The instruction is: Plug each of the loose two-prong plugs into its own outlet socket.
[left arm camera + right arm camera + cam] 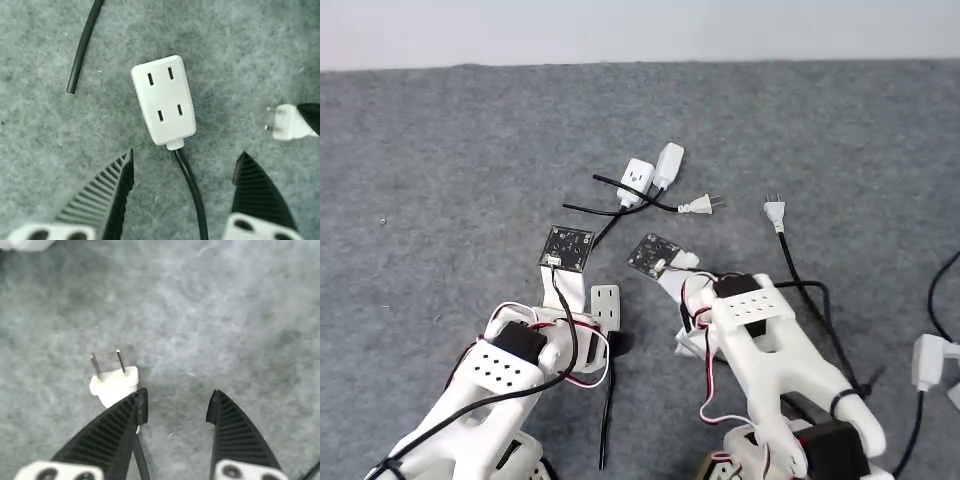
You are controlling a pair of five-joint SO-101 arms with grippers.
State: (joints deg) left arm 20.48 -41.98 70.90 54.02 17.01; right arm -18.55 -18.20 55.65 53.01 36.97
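grey carpeted table (440,150), both arms at its near edge. left gripper (186,154) hangs with jaws apart over a white outlet block (164,100), whose black cord (192,190) runs between them. right gripper (178,391) is only part open, with a loose white two-prong plug (114,381) lying just beside one finger

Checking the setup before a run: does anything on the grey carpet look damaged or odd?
Yes: the black cord near the white two-outlet socket block ends in a blunt bare tip, no plug on it. The white two-prong plug by the right gripper looks intact, prongs straight.
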